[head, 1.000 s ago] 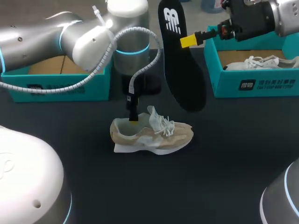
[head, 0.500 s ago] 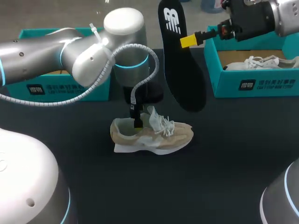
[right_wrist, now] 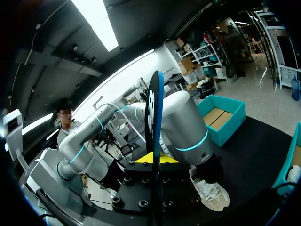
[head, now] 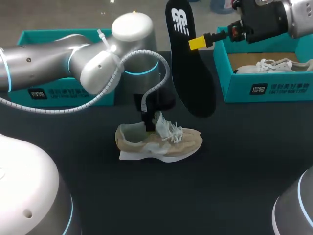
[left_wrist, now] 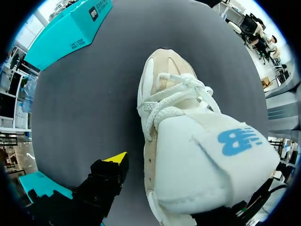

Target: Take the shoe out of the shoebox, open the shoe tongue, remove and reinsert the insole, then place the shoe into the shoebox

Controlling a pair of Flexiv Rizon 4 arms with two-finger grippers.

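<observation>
Shoe (head: pixel 159 142) rests on its sole on the worktop (head: pixel 234 161), out of the shoebox (head: pixel 254 89); its insole (head: pixel 191 83) hangs upright well above it, clamped between the fingers of the right gripper (head: pixel 198 43), which has not moved. Left gripper (head: pixel 148 125) has shifted from the heel opening forward to the tongue (left_wrist: pixel 207 160), fingers spread, the visible tip clear of the shoe. Judgement: tongue being held open for reinsertion, which is not yet begun.

Beige shoe (head: pixel 159 142) with white laces (left_wrist: pixel 174 96), white sole (head: pixel 146 157) and white tongue (left_wrist: pixel 207 160) bearing a blue logo; black insole (head: pixel 188 68) with white logo; teal left shoebox (head: pixel 22 93) and right shoebox (head: pixel 266 88); dark grey bench (head: pixel 234 171).
</observation>
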